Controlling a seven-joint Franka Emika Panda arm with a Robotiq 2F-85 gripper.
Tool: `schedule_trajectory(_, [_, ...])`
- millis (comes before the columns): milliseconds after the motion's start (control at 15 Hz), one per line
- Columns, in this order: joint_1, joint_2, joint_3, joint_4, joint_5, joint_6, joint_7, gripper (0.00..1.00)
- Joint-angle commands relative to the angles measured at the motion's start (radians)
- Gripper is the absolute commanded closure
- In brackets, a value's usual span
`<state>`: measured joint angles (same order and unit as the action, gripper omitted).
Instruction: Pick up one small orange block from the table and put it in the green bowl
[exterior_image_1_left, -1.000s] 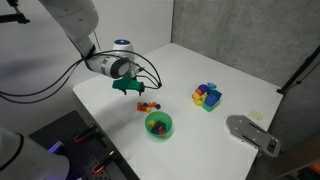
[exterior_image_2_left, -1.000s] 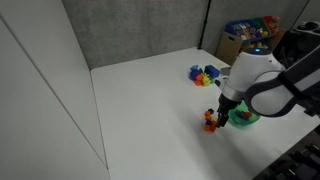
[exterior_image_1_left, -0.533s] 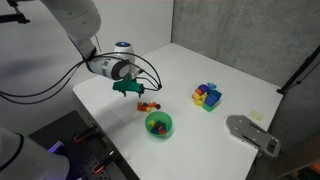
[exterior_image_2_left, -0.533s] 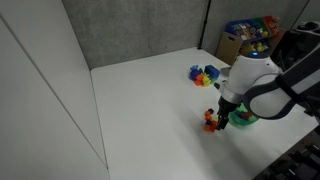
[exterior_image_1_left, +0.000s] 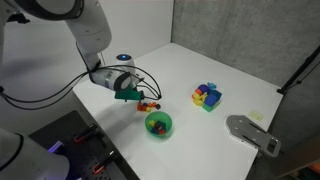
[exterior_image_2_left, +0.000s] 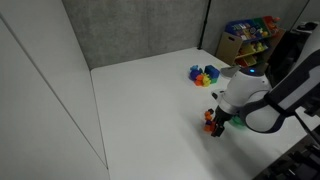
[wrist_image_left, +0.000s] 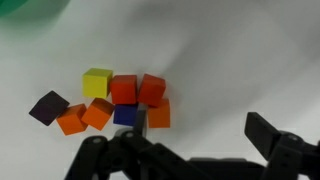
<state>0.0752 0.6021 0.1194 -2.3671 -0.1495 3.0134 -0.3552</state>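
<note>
A cluster of small blocks lies on the white table (exterior_image_1_left: 215, 65). In the wrist view it holds three orange blocks (wrist_image_left: 158, 113), (wrist_image_left: 97, 113), (wrist_image_left: 71, 121), with red, yellow, blue and purple ones among them. The cluster also shows in both exterior views (exterior_image_1_left: 149, 104) (exterior_image_2_left: 209, 121). The green bowl (exterior_image_1_left: 158, 124) stands just beyond the cluster, with a few pieces inside; its rim shows at the wrist view's top left (wrist_image_left: 35, 8). My gripper (wrist_image_left: 200, 135) (exterior_image_1_left: 134, 97) (exterior_image_2_left: 218, 117) is open and empty, low over the table. Its left finger is beside the rightmost orange block.
A pile of blue, yellow and purple pieces sits further along the table. A grey flat object (exterior_image_1_left: 250, 132) lies near the table's corner. A shelf of coloured toys (exterior_image_2_left: 250, 32) stands behind the table.
The arm has come down and shifted toward the block cluster; the gripper now sits lower and closer to the blocks. The blocks and bowl have not moved.
</note>
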Motion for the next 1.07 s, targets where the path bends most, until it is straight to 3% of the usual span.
schedule_trajectory(0, [-0.021, 0.056, 0.008, 0.048, -0.050, 0.057, -0.001, 0.00])
schedule_trajectory(1000, [-0.066, 0.182, 0.028, 0.117, -0.105, 0.148, -0.002, 0.00])
